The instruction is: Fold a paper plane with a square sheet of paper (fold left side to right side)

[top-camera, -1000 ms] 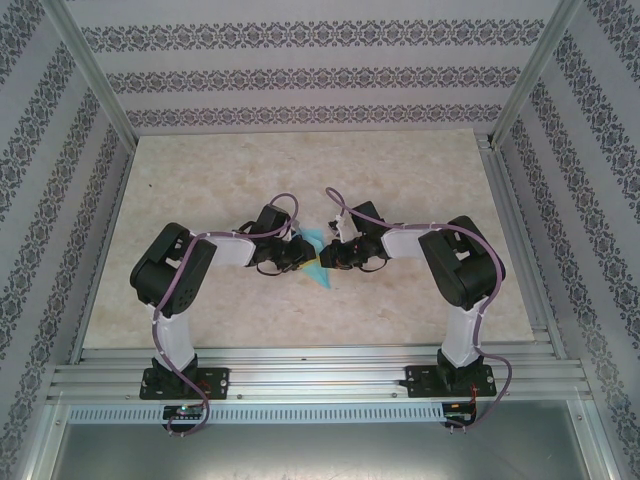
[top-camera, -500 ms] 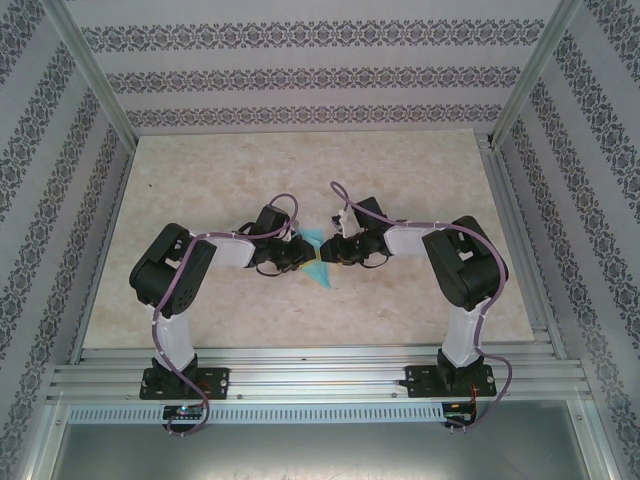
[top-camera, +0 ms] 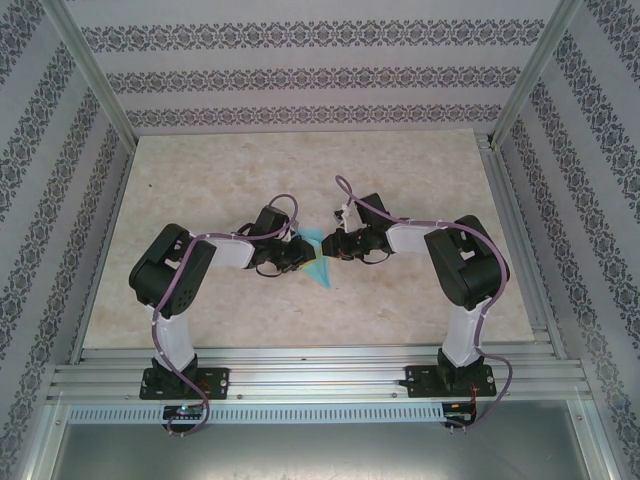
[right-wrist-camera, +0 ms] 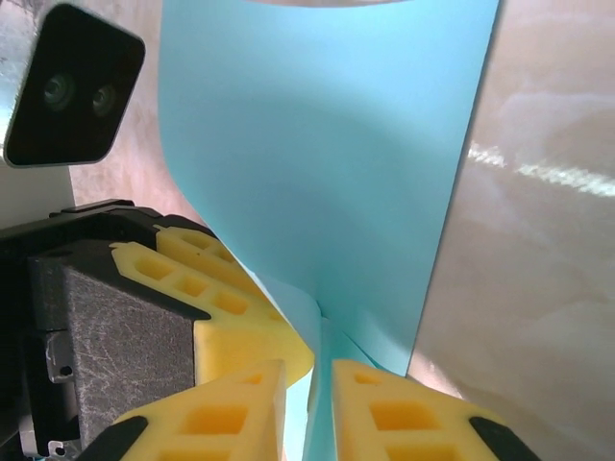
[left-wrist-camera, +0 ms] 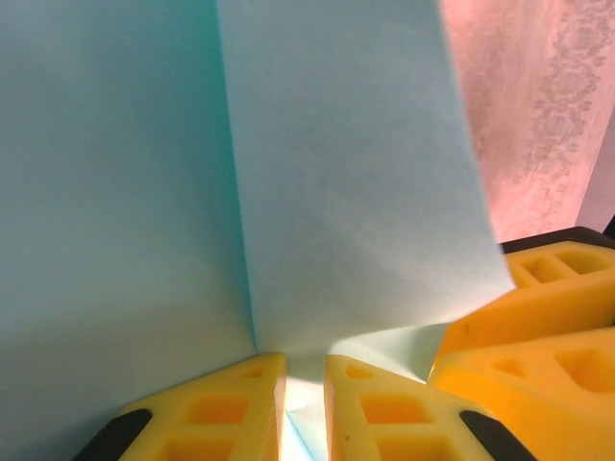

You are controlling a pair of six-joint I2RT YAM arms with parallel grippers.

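The turquoise sheet of paper (top-camera: 317, 264) is folded into a narrow pointed shape, held off the table between both grippers at mid-table, tip toward the near edge. My left gripper (top-camera: 301, 251) is part open at its left side. In the left wrist view the creased paper (left-wrist-camera: 336, 173) rises from between the yellow fingers of the left gripper (left-wrist-camera: 306, 360). My right gripper (top-camera: 331, 249) is part open and closing at the right side. In the right wrist view a paper fold (right-wrist-camera: 327, 173) runs down between the pads of the right gripper (right-wrist-camera: 309, 370).
The marbled tabletop (top-camera: 300, 170) stretches around the arms, fenced by an aluminium frame and patterned walls (top-camera: 300, 70). The two grippers are nearly touching: right gripper's fingers (left-wrist-camera: 548, 317) are beside the left ones, and left gripper's fingers (right-wrist-camera: 221, 298) and wrist camera (right-wrist-camera: 72, 86) are close.
The right gripper has shifted slightly toward the far side and is still closing at the paper. The left arm and the paper have stayed nearly in place.
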